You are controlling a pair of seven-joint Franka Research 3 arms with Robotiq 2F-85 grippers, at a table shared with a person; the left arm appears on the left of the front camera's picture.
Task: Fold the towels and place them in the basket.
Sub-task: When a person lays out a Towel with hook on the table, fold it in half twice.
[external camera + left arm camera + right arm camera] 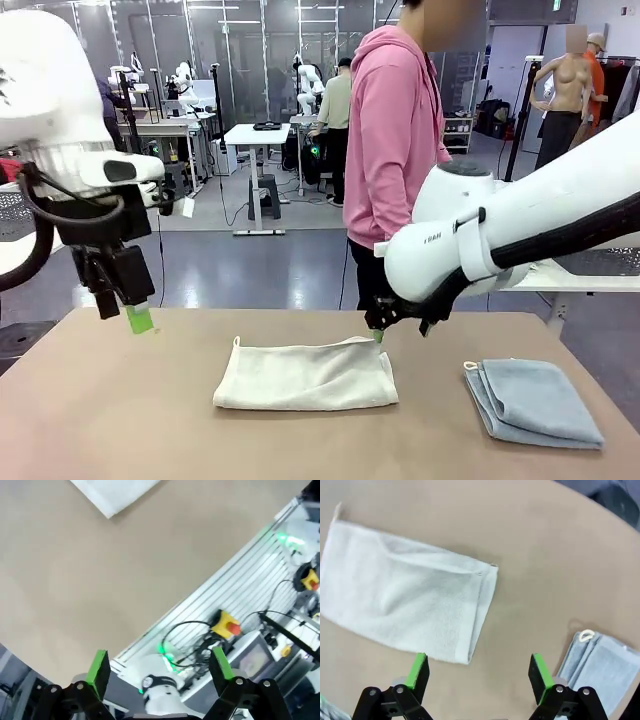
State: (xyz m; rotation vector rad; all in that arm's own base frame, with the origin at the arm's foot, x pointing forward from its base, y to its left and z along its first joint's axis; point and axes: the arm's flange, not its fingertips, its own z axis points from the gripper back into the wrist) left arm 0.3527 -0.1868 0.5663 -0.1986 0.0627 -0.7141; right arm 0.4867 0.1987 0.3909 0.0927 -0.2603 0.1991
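Front view shows the cream towel (306, 375) folded at the table's middle and the blue towel (533, 400) folded near right, both soft, light and floppy. Left gripper (132, 310) and right gripper (378, 333) hover with jaws wide, holding nothing. Pinching a stacked folded edge probably keeps layers together.

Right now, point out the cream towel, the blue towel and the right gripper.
cream towel (305, 377), front view, middle of its top face.
blue towel (535, 400), front view, centre of the folded stack.
right gripper (479, 671), right wrist view, midway between its fingertips.
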